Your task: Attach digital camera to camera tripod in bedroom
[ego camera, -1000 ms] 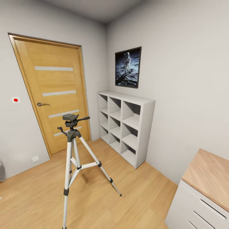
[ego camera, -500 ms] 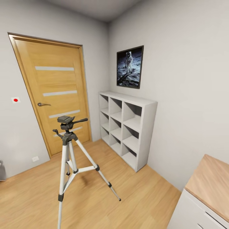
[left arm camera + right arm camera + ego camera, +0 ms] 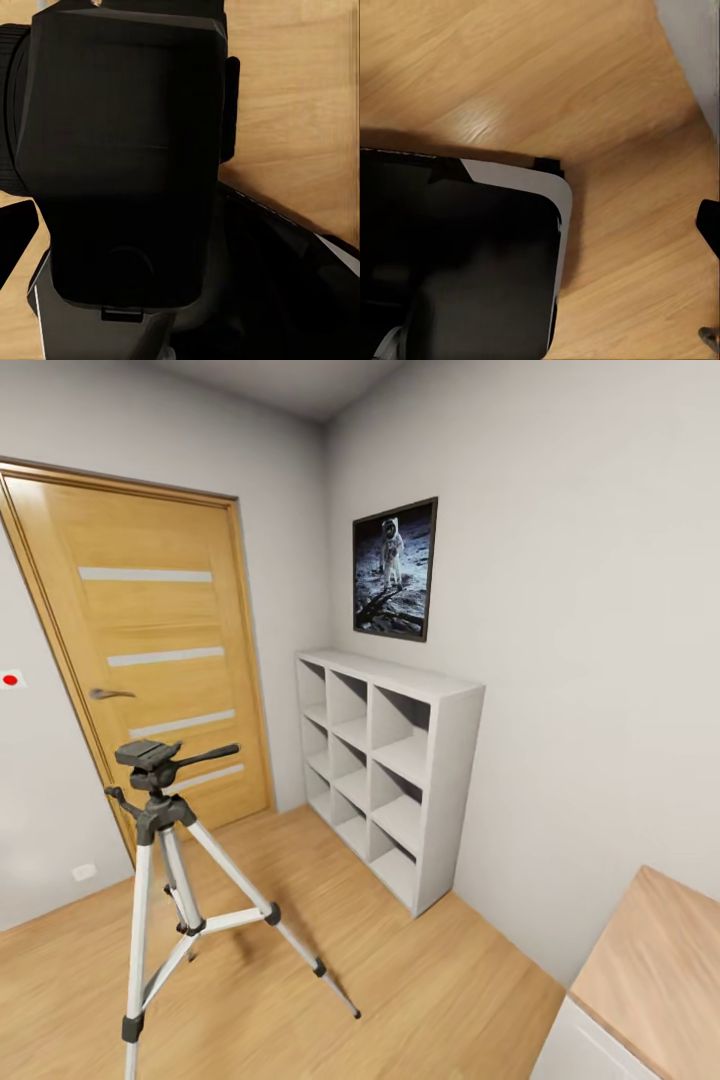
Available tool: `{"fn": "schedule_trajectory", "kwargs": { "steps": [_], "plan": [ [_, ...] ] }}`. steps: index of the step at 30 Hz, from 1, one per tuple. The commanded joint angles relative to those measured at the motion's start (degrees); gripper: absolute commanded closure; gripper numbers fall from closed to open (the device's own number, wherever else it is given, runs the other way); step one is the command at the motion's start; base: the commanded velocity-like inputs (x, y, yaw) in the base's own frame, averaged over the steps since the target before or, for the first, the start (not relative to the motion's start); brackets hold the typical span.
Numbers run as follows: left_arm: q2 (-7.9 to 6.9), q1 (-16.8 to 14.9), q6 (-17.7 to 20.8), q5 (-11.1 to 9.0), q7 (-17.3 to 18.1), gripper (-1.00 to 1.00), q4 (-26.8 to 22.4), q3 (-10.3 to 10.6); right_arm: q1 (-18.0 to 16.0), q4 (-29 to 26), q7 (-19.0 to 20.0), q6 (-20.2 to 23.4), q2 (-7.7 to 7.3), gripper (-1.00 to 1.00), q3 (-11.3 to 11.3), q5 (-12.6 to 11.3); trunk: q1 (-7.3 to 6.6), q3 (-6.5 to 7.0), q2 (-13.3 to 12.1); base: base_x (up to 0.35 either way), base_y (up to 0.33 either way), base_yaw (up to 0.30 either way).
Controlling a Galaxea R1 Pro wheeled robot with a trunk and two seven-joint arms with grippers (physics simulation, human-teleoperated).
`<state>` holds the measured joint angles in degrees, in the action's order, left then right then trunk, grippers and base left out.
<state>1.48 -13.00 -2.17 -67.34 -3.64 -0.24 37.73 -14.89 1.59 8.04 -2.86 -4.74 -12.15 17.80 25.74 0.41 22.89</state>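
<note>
The camera tripod (image 3: 160, 840) stands on the wood floor of the bedroom, at the lower left of the head view in front of the wooden door (image 3: 150, 660). It has silver legs and a black head (image 3: 148, 755) with a side handle and nothing mounted on it. In the left wrist view the black digital camera (image 3: 124, 150) sits right in front of the lens, with my left gripper (image 3: 180, 240) shut on it; one dark fingertip (image 3: 15, 232) shows beside it. In the right wrist view, one black fingertip (image 3: 709, 225) of my right gripper is at the frame edge, with nothing held.
White cubby shelves (image 3: 390, 760) stand against the right wall under a framed astronaut picture (image 3: 395, 570). A wood-topped white cabinet (image 3: 650, 980) is at the lower right. My dark base with a white rim (image 3: 472, 247) shows over the plank floor (image 3: 547, 82).
The whole head view has shifted: tripod, door and shelves now sit further left in the picture. The things themselves have not moved.
</note>
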Motion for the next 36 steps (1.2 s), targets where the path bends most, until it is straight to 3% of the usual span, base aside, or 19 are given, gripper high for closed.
{"fn": "schedule_trajectory", "kwargs": {
  "steps": [1, 13, 22, 36],
  "plan": [
    [0.0, 0.0, -0.11, -0.25, -0.27, 1.0, -0.02, 0.48, -0.05, 0.17, 0.14, -0.3, -0.03, -1.0, -0.47, 0.47, 0.04, -0.02, 0.03, 0.242, -0.238, 0.0],
    [-0.16, 0.0, -0.11, -0.57, -0.43, 1.0, 0.06, 0.41, -0.05, 0.17, 0.21, -0.22, 0.12, -1.0, -0.51, 0.73, 0.04, -0.02, 0.03, 0.242, -0.238, 0.032],
    [-0.16, 0.0, -0.16, -0.65, -0.48, 1.0, 0.06, 0.41, -0.05, 0.19, 0.06, -0.21, 0.11, -1.0, -0.33, 0.74, 0.04, -0.02, 0.03, 0.199, -0.194, 0.245],
    [-0.16, 0.0, -0.2, -0.69, -0.49, 1.0, 0.06, 0.41, -0.05, 0.18, 0.04, -0.21, 0.09, -1.0, -0.23, 0.74, 0.04, -0.02, 0.03, 0.013, -0.013, 0.274]
  ]
}}
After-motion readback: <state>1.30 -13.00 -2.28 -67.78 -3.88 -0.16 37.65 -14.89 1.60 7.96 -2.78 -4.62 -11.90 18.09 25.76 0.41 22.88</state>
